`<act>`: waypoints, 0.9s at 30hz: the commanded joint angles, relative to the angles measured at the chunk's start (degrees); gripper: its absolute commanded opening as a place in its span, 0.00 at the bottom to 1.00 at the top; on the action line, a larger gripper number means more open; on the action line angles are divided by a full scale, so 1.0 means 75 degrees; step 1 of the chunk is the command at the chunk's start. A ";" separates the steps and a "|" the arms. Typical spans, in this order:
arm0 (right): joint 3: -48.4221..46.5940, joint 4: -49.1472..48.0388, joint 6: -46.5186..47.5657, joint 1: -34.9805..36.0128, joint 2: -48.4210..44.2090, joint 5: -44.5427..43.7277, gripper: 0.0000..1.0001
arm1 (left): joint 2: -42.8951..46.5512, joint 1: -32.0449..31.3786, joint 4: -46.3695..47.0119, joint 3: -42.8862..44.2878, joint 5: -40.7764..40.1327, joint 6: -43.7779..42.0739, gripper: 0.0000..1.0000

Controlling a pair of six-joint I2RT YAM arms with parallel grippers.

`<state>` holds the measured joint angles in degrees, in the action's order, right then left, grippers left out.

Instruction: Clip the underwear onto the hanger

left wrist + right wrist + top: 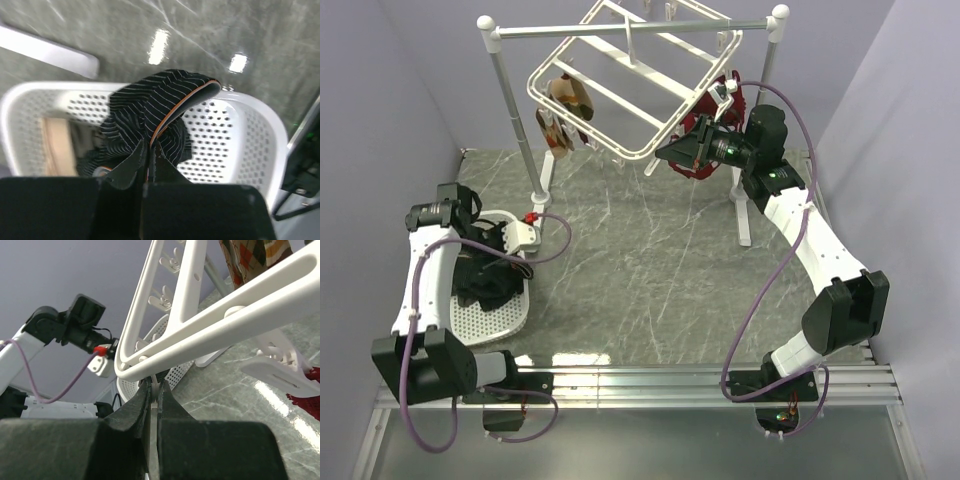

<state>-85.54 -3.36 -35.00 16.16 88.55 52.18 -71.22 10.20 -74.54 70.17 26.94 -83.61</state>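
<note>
From above, your left gripper is over the white perforated plastic basket. The white plastic rectangular drying frame hangs tilted, well beyond the basket. At your left wrist, the fingers pinch the black pinstriped fabric underwear just above the basket. At your right wrist, the right gripper pinches a thin white piece under the frame's corner.
</note>
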 commanded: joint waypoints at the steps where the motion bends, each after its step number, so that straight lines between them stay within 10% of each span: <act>1: -0.0408 -0.0256 0.0050 -0.0010 -0.0006 -0.0137 0.00 | -0.0277 -0.0058 -0.0537 0.0473 -0.0206 0.0810 0.00; 18: -0.0654 -0.0256 0.0027 0.0036 0.0017 -0.0196 0.00 | -0.0324 -0.2788 -0.0526 0.3065 0.0521 0.4643 0.00; 27: -0.0700 -0.0572 -0.0184 0.0071 0.0005 -0.0266 0.00 | -0.1260 -0.5682 0.0293 0.4775 -0.0310 0.6940 0.00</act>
<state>-87.39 -3.38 -35.42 16.38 89.10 52.38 -77.49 -29.50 -76.51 101.86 26.92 -40.32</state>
